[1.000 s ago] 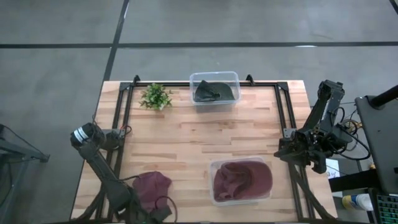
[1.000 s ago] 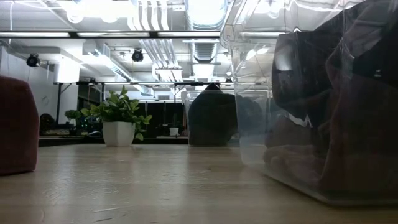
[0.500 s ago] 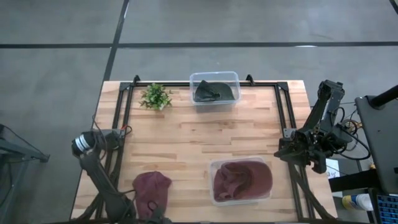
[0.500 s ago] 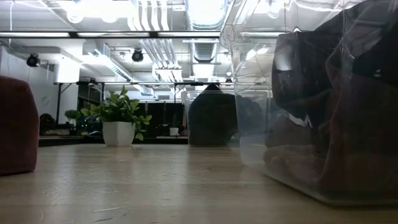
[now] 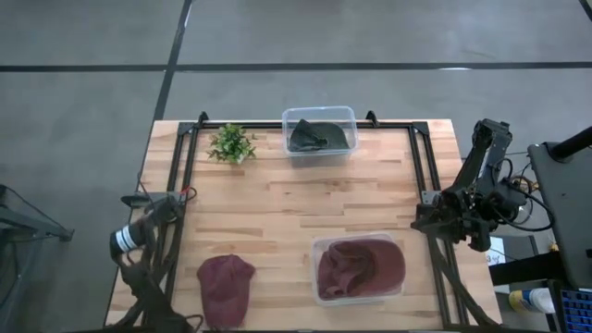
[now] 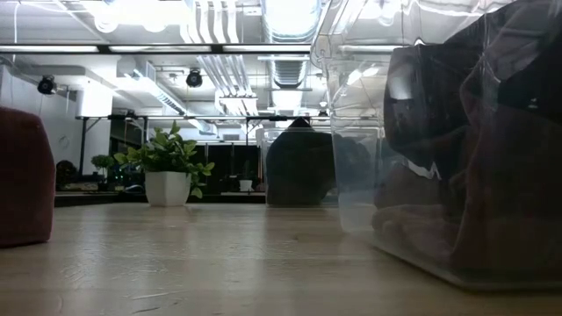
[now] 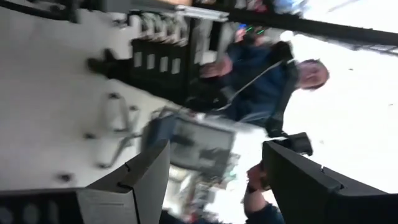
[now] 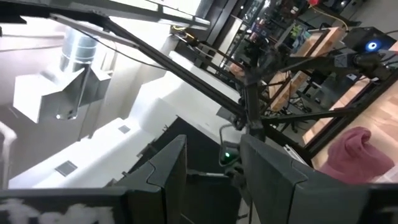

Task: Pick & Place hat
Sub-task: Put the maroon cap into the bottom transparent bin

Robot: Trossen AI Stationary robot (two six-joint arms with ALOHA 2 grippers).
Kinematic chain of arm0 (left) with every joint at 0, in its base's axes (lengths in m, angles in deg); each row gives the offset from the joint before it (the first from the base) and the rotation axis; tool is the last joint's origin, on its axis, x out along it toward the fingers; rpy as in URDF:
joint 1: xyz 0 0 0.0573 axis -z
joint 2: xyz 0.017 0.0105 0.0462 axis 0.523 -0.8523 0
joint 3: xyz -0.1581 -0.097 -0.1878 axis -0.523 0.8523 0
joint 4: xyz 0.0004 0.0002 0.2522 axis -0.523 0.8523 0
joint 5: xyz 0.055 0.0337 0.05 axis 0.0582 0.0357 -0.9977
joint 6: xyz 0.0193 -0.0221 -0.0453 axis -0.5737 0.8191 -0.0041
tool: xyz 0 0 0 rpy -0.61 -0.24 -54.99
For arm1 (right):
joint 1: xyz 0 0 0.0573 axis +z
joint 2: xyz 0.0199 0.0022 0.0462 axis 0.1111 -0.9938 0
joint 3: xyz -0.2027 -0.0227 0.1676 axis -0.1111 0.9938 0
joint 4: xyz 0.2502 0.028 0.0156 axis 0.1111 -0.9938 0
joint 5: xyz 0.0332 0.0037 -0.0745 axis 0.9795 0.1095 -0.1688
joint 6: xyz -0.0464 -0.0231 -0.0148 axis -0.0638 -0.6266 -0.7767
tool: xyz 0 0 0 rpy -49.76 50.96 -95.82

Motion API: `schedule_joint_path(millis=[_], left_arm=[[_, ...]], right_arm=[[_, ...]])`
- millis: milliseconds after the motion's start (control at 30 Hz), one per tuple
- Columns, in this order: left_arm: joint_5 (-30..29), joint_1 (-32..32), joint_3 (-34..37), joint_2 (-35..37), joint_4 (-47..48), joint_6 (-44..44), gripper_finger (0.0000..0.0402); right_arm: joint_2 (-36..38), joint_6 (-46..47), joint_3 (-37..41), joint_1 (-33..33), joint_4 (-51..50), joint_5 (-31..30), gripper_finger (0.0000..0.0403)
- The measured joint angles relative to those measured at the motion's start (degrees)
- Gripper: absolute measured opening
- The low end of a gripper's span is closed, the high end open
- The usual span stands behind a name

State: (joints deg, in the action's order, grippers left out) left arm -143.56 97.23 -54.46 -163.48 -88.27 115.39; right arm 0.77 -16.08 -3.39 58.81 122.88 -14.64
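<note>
A soft maroon fabric hat (image 5: 225,286) lay flat on the pale wooden-plank worktop (image 5: 277,213), near its front left corner, touched by neither arm. In the low view the same hat (image 6: 25,175) showed as a dark red mound at the far left edge. Just to its right in the high view sat a clear plastic bin holding crumpled maroon cloth (image 5: 359,268), and at the back edge of the worktop stood a second clear plastic bin holding dark green cloth (image 5: 319,132). A small green potted plant in a white pot (image 5: 231,143) stood to the left of that back bin.

The left gripper (image 7: 214,180) was at the worktop's front edge near the left corner, pulled clear of the hat; its wrist view looked out into the room, its two dark fingers (image 7: 137,180) spread wide apart with nothing between them. A person in a dark blue top (image 7: 261,81) showed in the room beyond.

The right gripper (image 8: 212,168) waited above the worktop's right side, its fingers parted by a narrow gap and holding nothing.
</note>
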Motion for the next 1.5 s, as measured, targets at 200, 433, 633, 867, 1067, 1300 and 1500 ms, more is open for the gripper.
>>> schedule_joint_path(millis=[200, 433, 633, 867, 1067, 1300, 1500], left_arm=[[-9.9, 1.3, -4.3, -7.4, -9.4, -4.3, 0.0248], [-13.1, 1.4, -5.6, -12.1, -10.8, -3.7, 0.0248], [-16.0, 0.9, -3.8, -9.9, -11.3, -7.8, 0.0248], [-8.9, -3.9, -3.5, 3.4, 0.4, -28.8, 0.0248], [-0.2, -7.6, -6.3, 17.6, 27.7, -35.0, 0.0248], [10.0, -10.6, -9.4, 27.5, 49.5, -37.6, 0.0248], [8.9, -11.0, -10.4, 32.8, 47.9, -41.4, 0.0248]], right_arm=[[0.0, -0.6, 0.0, 0.0, 0.4, 0.0, 0.0146], [0.0, -0.8, 0.0, 0.0, 0.5, -1.3, 0.0146], [0.0, -0.8, 0.0, 0.0, 0.5, -1.4, 0.0146], [0.1, -0.9, 0.0, -0.1, 0.5, -1.5, 0.0146], [0.4, -0.9, 0.0, -0.6, 0.0, -4.2, 0.0146], [0.1, -0.7, 0.0, -0.6, -0.2, -4.3, 0.0146], [0.2, -0.7, 0.0, -0.6, -0.2, -4.3, 0.0146]])
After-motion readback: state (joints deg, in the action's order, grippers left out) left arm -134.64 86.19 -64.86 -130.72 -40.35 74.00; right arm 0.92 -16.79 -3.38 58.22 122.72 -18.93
